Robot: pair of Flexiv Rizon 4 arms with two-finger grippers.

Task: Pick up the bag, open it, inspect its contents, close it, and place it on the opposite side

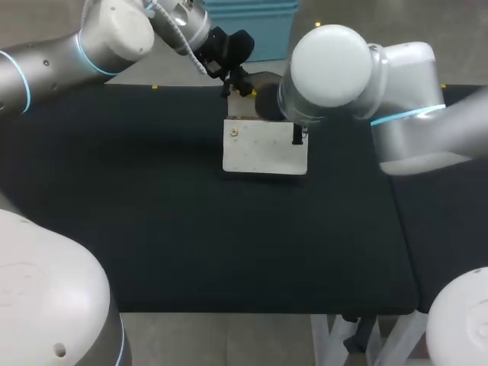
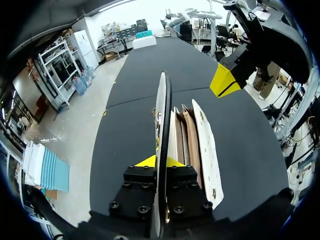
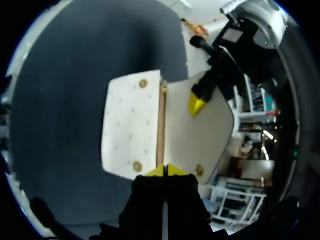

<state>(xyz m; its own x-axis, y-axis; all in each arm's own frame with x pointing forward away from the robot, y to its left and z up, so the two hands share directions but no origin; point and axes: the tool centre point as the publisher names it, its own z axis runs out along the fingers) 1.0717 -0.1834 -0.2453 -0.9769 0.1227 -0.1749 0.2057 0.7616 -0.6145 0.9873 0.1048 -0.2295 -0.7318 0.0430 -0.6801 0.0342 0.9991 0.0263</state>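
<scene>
The white bag [image 1: 263, 149] sits at the far middle of the black table [image 1: 152, 229] with its flap raised. My left gripper [image 2: 159, 161] is shut on the flap [image 2: 162, 115], which stands edge-on between its fingers. Beside the flap the brown inner layers [image 2: 187, 142] and the white front panel [image 2: 206, 145] show. My right gripper [image 3: 166, 171] is shut at the end of the bag's brown rim [image 3: 161, 125], between the white body [image 3: 130, 127] and the flap [image 3: 200, 135]. In the head view my right arm [image 1: 335, 65] hides that gripper. The left gripper's yellow fingertip [image 3: 197, 104] rests on the flap.
A blue bin [image 1: 255, 23] stands beyond the table's far edge, behind the bag. My two arms crowd the space above the bag. The near half of the table holds nothing but the black mat.
</scene>
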